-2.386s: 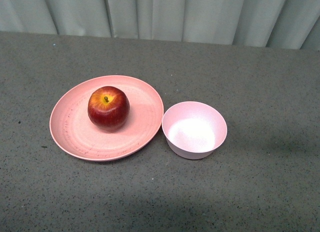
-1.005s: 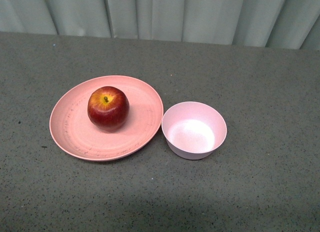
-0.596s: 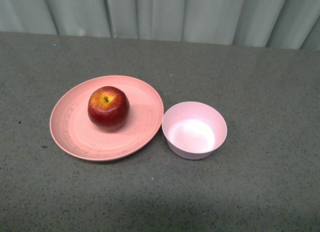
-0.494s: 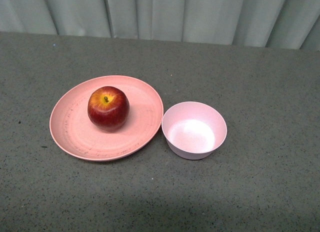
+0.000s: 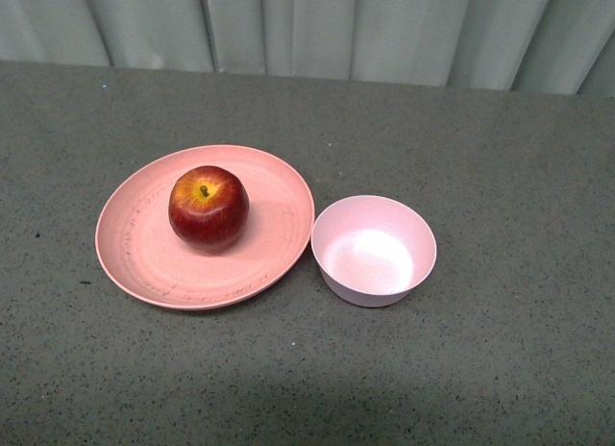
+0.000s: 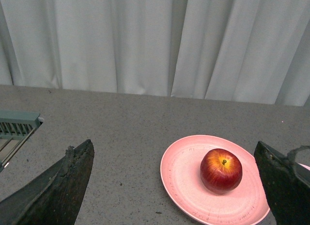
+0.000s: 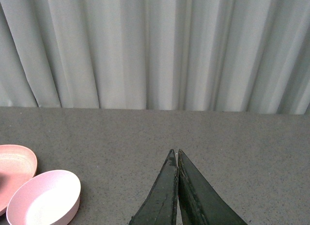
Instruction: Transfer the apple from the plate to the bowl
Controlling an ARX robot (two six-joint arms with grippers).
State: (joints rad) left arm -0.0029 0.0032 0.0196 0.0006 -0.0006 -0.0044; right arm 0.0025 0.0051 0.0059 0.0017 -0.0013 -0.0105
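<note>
Left gripper (image 6: 172,146): released, jaws spread wide, nothing between them; it is raised above the table (image 5: 480,158) and faces the plate. Seen in the left wrist view only.

Right gripper (image 7: 175,154): clenched, the two dark fingers pressed together to a point, holding nothing; it is well apart from the bowl. Seen in the right wrist view only.

Apple (image 5: 209,208): dark red, glossy, with a yellow-orange patch round the stem. Upright, stem up, resting on the plate slightly left of and behind its centre. Untouched by either gripper.

Plate (image 5: 144,254): wide, shallow, salmon pink, with faint dark speckles. Flat on the table, left of centre in the front view.

Bowl (image 5: 370,294): small, deep, pale pink, nothing inside. Upright on the table just to the right of the plate; the rims are touching or very nearly so.

Table: grey, speckled surface.

Curtain (image 5: 288,23): pale, pleated, hanging behind the far edge of the table.

Item at the edge of the left wrist view (image 6: 14,125): pale green, ribbed, only partly shown; identity unclear.
</note>
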